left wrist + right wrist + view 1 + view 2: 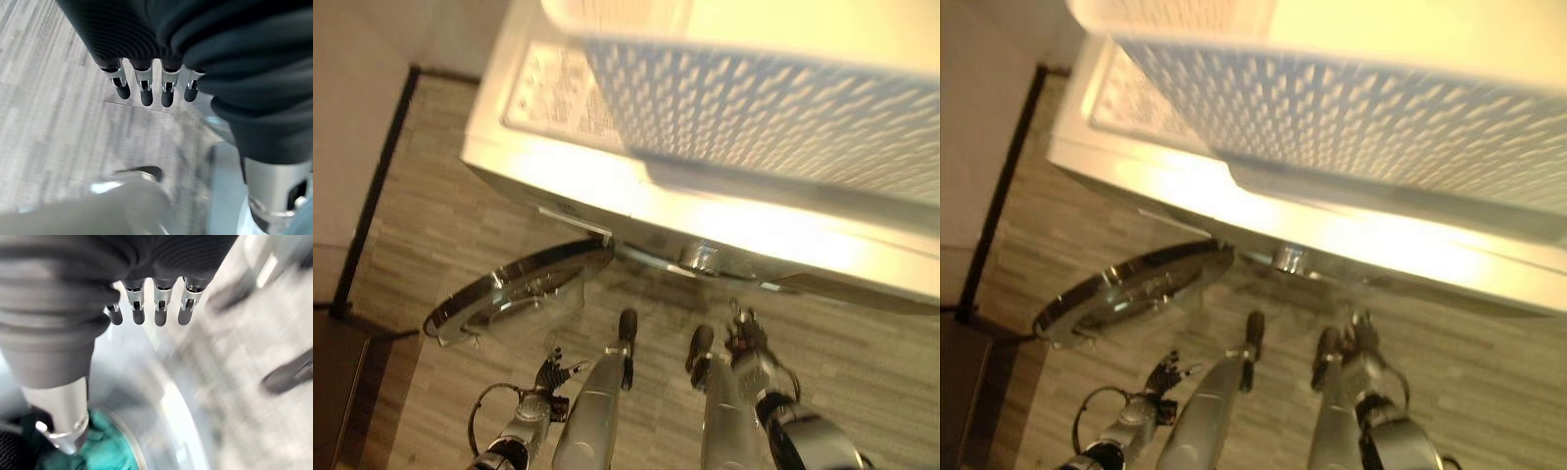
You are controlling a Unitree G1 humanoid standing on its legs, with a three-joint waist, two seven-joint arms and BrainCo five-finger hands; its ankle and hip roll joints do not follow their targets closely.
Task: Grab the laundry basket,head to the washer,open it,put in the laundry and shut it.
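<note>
Both arms hang low in front of the washer (pixel 705 211), below its front edge. The left hand (pixel 161 54) points down at the floor with its fingers (pixel 142 88) straight and loose, holding nothing. The right hand (pixel 156 274) hangs the same way nearer the washer's opening, fingers (pixel 159 308) straight, thumb apart and empty

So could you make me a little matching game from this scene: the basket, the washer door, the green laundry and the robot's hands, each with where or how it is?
1 laundry basket
2 washer door
3 green laundry
4 left hand and right hand

a swung open
b inside the washer drum
c on top of the washer
d holding nothing, fingers straight

Pairs: 1c, 2a, 3b, 4d
</note>
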